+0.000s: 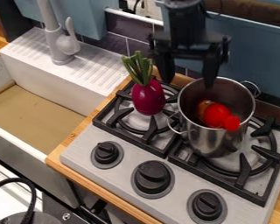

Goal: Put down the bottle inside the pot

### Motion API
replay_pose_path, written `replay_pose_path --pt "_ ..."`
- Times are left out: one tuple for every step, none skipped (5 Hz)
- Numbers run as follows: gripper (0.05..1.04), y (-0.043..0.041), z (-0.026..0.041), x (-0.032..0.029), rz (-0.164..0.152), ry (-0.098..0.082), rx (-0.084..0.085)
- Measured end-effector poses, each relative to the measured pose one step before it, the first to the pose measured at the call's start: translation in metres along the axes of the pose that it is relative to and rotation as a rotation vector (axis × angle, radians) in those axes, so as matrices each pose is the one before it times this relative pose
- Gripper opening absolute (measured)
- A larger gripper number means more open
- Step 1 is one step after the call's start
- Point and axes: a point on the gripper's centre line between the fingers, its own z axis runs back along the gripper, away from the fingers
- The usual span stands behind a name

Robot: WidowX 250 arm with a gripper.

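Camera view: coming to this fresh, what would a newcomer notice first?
Probably the bright red bottle inside the steel pot, on the right burner. Next, the purple beet-like vegetable with upright green stalks, on the left burner. Then the open black gripper, hanging by the pot's far rim.

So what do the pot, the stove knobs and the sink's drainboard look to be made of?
The pot looks like polished metal, likely stainless steel: its wall is silvery with bright reflections. The stove knobs appear to be matte black plastic, dark with only soft highlights. The drainboard is white and smooth with moulded ridges, perhaps ceramic or plastic; the look doesn't settle which.
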Motion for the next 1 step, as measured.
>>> replay_pose_path --pt "0.997 -0.00931 0.01208 -0.00306 0.0218 -0.0308 -0.0156"
